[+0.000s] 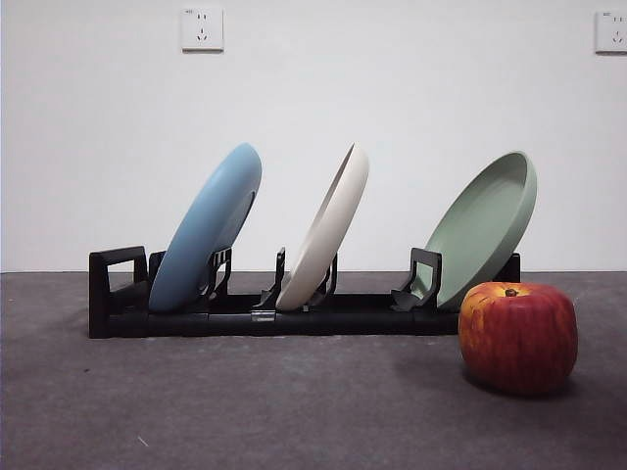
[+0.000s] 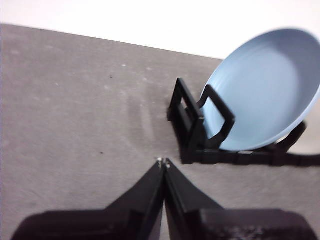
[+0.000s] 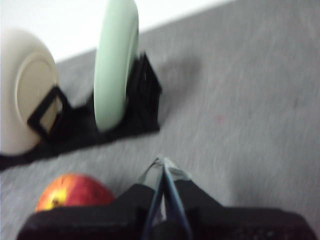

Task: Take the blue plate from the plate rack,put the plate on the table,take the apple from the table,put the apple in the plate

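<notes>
Left gripper (image 2: 163, 162) is pinched closed on nothing, above bare table (image 2: 75, 110) near the plate rack (image 2: 192, 127) end holding the tilted blue plate (image 2: 265, 95). Right gripper (image 3: 163, 162) closed too, empty, apple (image 3: 72, 192) close by.

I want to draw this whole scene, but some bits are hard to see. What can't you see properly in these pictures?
- Front view: the apple covers the near end of the plate rack.
- Front view: neither arm shows.
- Left wrist view: the blue plate hides the other plates; the picture's edge cuts its rim.
- Right wrist view: blurred; the right gripper hides part of the apple, and the edge cuts the cream plate.
</notes>
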`<state>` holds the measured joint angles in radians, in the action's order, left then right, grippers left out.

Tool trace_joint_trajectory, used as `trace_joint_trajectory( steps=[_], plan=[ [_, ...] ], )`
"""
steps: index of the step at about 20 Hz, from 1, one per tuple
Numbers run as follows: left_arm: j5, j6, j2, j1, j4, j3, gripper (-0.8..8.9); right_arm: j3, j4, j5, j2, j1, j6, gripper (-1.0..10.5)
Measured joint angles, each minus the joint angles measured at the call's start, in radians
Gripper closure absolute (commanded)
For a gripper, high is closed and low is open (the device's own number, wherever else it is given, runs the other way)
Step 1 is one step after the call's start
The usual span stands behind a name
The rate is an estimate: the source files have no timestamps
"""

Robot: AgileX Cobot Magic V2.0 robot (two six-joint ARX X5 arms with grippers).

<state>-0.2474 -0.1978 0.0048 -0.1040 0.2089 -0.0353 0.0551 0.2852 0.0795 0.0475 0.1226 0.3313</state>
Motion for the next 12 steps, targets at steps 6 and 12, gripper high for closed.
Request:
trace_joint_trajectory(
  steps=[6, 12],
  plan=[
    [-0.105, -0.134, 0.003, 0.0, 0.001, -0.003, 8.21, 0.117, 0.061, 0.095, 0.118, 0.0, 0.026, 9.6],
    [-0.165, -0.209, 0.076, 0.0, 0.005, -0.144, 8.21, 0.38, 0.142, 0.241, 0.368, 0.0, 0.004, 9.5]
  ],
)
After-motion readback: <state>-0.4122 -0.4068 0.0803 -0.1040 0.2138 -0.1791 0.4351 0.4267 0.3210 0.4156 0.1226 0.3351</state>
